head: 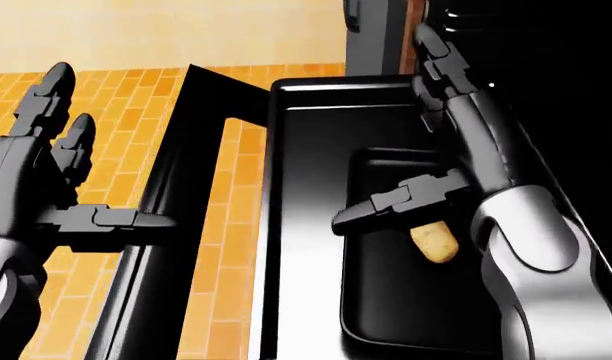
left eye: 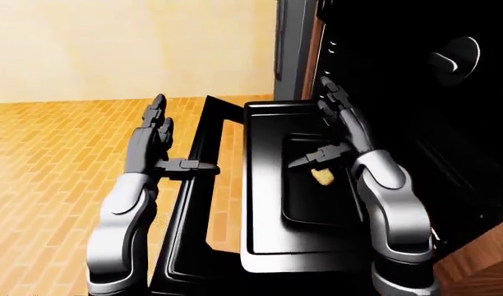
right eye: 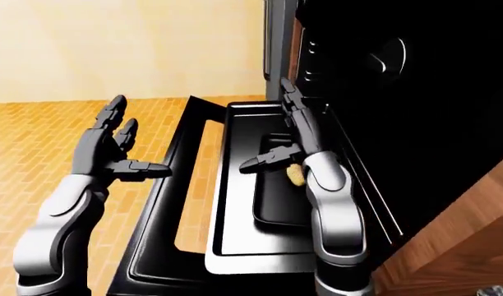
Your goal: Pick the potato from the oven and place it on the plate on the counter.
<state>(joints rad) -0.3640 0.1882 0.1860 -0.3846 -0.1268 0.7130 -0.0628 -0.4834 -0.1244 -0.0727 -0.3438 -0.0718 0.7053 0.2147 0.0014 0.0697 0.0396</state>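
The potato (head: 433, 244) lies in a dark tray (head: 386, 315) that sits on the lowered oven door (left eye: 210, 185). The right hand (head: 456, 142) reaches over the tray with its fingers (head: 436, 60) spread; its thumb juts to the head view's left, just above the potato, and nothing is pinched. The left hand (head: 36, 172) hangs well apart over the brick floor (left eye: 46, 160), beside the door, with its fingers likewise spread and holding nothing.

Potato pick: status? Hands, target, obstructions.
Right hand open over the tray, thumb above the potato, no grasp. Left hand open, beside the oven door. Potato lies in tray. Nothing blocking.
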